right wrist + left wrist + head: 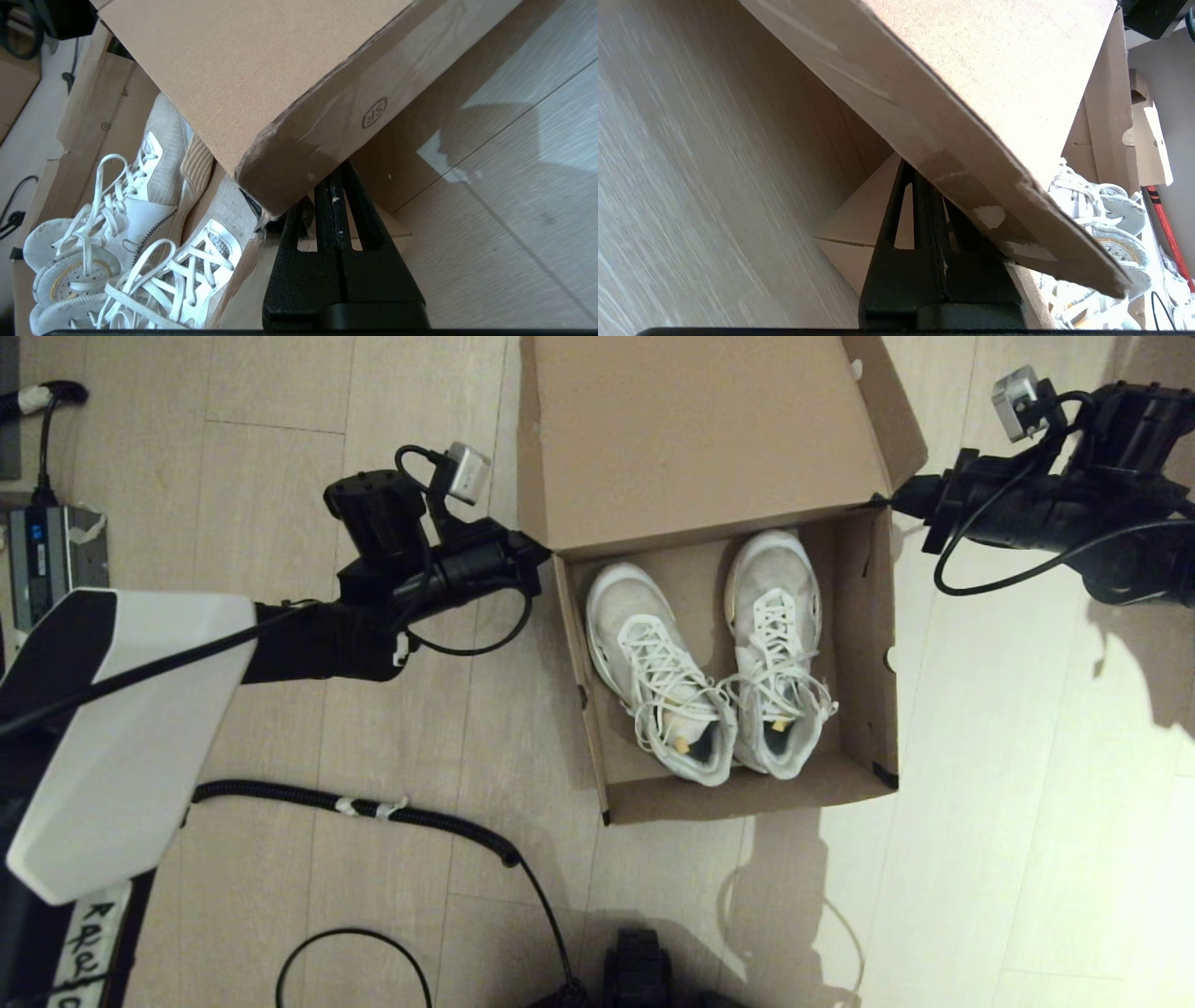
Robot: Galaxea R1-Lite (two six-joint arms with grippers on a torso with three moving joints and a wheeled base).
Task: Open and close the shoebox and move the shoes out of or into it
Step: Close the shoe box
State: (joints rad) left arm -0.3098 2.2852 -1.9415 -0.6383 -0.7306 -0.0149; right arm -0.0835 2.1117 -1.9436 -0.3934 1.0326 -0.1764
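Now the plain brown cardboard shoebox (pixel 747 644) sits on the floor, white mesh sneakers (pixel 709 663) inside. Both grippers, fingers pressed together, sit under its raised lid's side edges: left gripper (pixel 930 186), right gripper (pixel 332 184), equally near, lid between them.

My left claw (pixel 931 210) black with slotted fingers, grey camera block behind it, looping black cables, white forearm shell
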